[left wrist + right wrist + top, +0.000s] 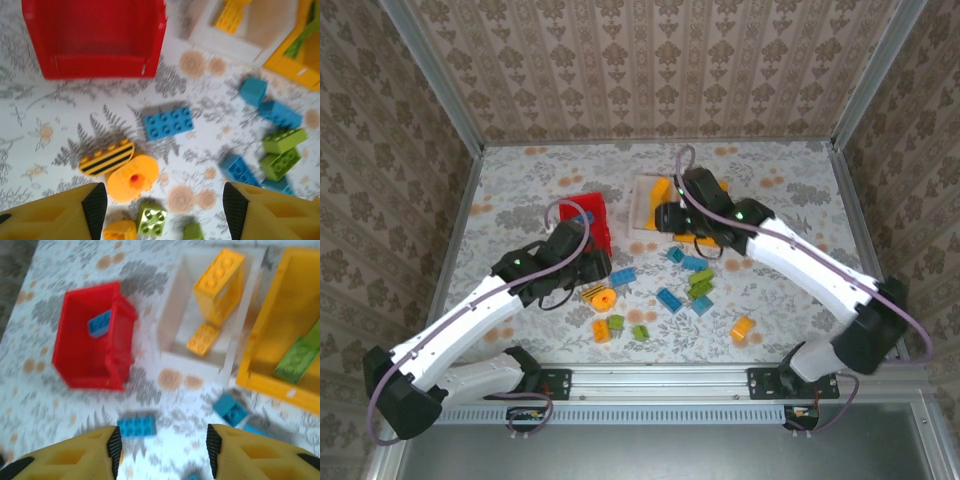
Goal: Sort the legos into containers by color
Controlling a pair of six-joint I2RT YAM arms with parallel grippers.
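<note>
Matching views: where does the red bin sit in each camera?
Top external: red bin left of centre, just beyond the left arm's wrist.
Left wrist: red bin top left, cut off by the top edge.
Right wrist: red bin left of centre, whole bin in frame.
Shared landmark: the white bin stands just to its right in all three.

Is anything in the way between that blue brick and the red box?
No, nothing visible. Only bare table lies between the blue brick and the red box. The striped piece sits off to the side, nearer the left gripper.
</note>
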